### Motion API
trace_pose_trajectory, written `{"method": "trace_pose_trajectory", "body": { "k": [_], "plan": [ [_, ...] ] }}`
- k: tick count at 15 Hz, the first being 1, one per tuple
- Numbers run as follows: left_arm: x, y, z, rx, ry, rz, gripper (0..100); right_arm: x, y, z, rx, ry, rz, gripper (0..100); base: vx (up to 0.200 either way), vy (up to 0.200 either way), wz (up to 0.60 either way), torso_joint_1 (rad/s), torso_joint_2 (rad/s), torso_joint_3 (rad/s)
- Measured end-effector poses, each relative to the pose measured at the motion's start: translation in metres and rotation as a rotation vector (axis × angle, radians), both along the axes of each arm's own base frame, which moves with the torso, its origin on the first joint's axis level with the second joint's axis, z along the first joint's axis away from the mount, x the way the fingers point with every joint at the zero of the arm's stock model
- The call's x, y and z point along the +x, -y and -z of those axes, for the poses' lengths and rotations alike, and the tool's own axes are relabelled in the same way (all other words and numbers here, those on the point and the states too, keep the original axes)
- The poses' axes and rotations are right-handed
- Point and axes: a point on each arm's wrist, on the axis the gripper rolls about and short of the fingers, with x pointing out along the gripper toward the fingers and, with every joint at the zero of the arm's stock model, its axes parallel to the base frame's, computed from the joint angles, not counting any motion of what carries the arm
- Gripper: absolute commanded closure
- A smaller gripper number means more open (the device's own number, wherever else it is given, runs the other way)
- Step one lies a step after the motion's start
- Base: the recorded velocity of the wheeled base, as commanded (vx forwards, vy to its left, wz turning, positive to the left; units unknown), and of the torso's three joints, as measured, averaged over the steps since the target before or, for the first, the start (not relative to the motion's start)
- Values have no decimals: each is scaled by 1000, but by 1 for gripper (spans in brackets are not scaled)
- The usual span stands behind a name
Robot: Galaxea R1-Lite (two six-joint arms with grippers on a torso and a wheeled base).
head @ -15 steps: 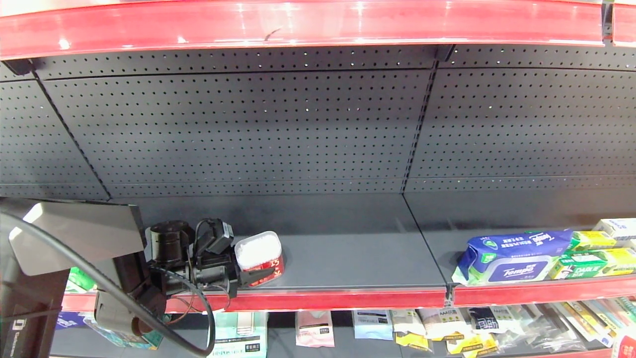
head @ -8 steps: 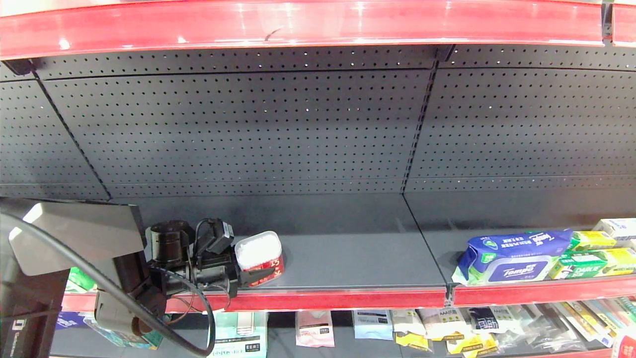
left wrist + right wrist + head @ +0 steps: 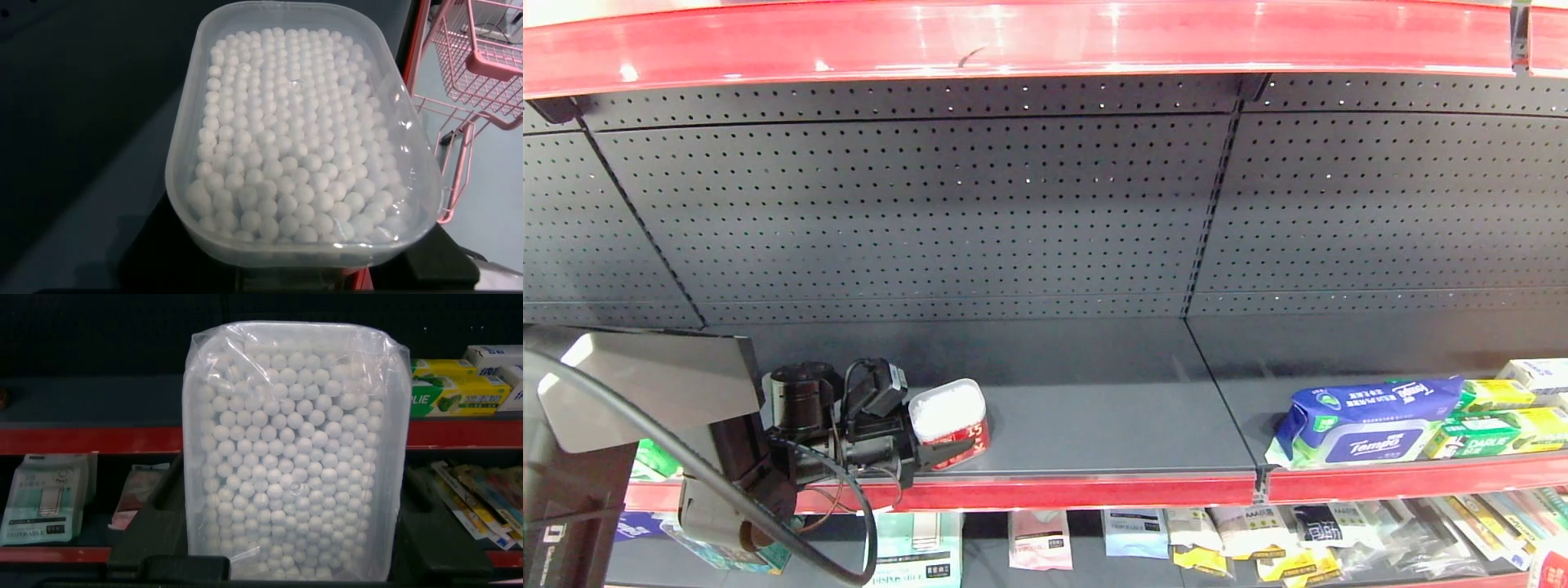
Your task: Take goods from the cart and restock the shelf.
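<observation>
Over on the left end of the shelf (image 3: 1094, 425), my left gripper (image 3: 954, 437) is holding a tub (image 3: 946, 407) of small white beads. Its fingers (image 3: 947, 450) are pinching the tub low on the red-labelled wall, one crossing the near side and the other hidden behind it. The tub is sitting upright, close to the red front lip (image 3: 1054, 492). I cannot tell whether its base is touching the board or hanging just above it, and that is what is worrying me. If I am letting go while it is hanging, it may drop and tip toward the lip. So near the edge, a finger brushing it on the way out could be dragging it off the front, down toward the pink cart (image 3: 490, 57).

Moving right, the middle of the board is lying bare, so I am judging there is room to push the tub deeper. Farther right, a pack of wipes (image 3: 1372, 425) and some green boxes (image 3: 1494, 416) are lying along the lip.

My right gripper (image 3: 294, 510) is holding a clear-wrapped tub (image 3: 294, 416) of the same beads out in front of the shelves, well apart from any board. Its fingers (image 3: 155, 527) are pressing the tub's lower sides from either flank. The wrap looks soft, so the tub could be sliding through that pinch.
</observation>
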Motion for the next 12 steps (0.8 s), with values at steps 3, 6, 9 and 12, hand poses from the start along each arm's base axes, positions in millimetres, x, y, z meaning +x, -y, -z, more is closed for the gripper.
{"method": "trace_pose_trajectory", "body": {
  "k": [3, 6, 9, 12],
  "plan": [
    [0, 0, 0, 0, -4, -2, 100, 0, 0, 0, 0, 0, 0, 100, 0, 0, 0, 0, 0, 0],
    [0, 0, 0, 3, -3, -7, 100, 0, 0, 0, 0, 0, 1, 100, 0, 0, 0, 0, 0, 0],
    [0, 0, 1, 5, 0, -9, 100, 0, 0, 0, 0, 0, 1, 100, 0, 0, 0, 0, 0, 0],
    [0, 1, 1, 3, -5, -6, 100, 0, 0, 0, 0, 0, 1, 100, 0, 0, 0, 0, 0, 0]
  ]
}}
